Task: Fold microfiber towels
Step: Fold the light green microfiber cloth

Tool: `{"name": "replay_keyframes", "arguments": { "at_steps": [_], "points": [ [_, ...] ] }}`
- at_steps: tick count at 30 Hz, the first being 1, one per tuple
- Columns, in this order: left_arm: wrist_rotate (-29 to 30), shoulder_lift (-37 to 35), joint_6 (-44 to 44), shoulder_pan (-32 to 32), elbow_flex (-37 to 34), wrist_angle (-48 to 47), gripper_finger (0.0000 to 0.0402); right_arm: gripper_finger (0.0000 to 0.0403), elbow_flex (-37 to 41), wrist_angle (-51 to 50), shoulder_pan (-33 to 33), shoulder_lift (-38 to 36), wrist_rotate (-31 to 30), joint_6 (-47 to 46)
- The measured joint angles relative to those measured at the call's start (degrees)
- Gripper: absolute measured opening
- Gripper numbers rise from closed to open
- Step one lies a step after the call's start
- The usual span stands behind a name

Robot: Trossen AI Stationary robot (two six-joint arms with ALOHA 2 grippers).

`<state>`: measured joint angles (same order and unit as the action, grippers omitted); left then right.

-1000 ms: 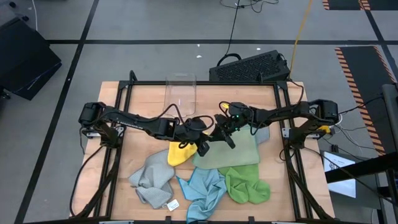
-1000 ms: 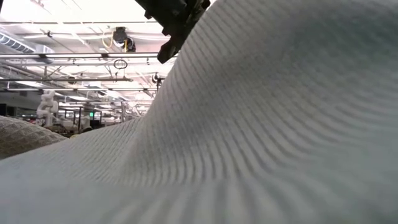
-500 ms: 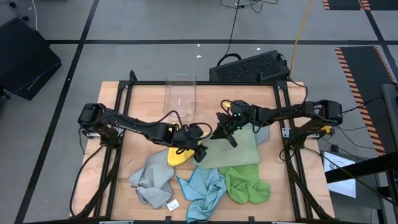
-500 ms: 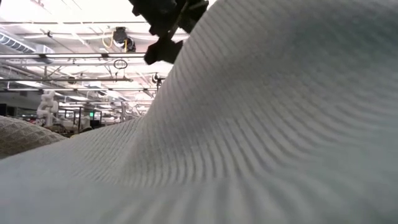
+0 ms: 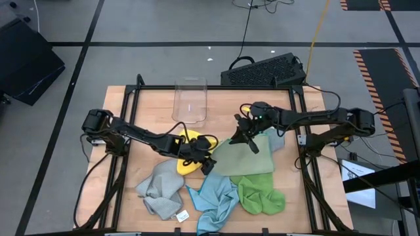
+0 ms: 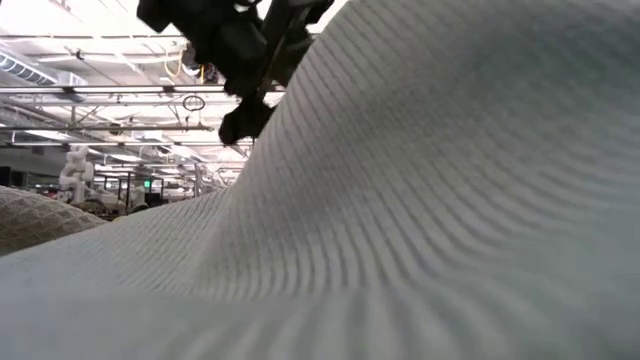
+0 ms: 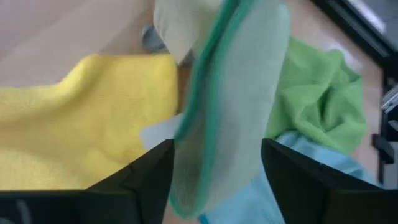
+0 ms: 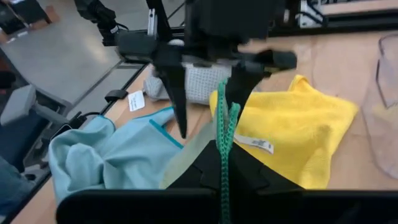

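Two grippers worked over the towels. Farthest left lay a grey towel [image 5: 159,189], then the yellow towel [image 5: 187,162] beside it. The left gripper [image 5: 205,159] hung with its jaws apart, one on each side of the pale green towel's [image 5: 246,157] edge, holding nothing. Next came the light blue towel [image 5: 215,196] and the bright green towel [image 5: 261,193]. The right gripper [image 5: 247,139] was pinched tight on the pale green towel's edge.
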<state>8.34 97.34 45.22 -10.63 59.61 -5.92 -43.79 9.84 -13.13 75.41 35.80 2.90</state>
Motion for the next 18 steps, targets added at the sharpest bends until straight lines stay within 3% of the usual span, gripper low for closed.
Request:
{"name": "replay_keyframes", "arguments": {
  "at_steps": [11, 18],
  "points": [
    [-1.62, 0.04, 8.04, -0.13, -6.53, 6.85, 0.0156, 0.0002, -0.02, -0.2, -0.02, -1.53, 0.0, 3.4],
    [-0.99, 0.04, 13.32, -2.07, -6.56, 10.64, 0.0175, 0.0002, -0.06, -2.17, -0.07, -7.93, -2.67, 12.48]
  ]
}}
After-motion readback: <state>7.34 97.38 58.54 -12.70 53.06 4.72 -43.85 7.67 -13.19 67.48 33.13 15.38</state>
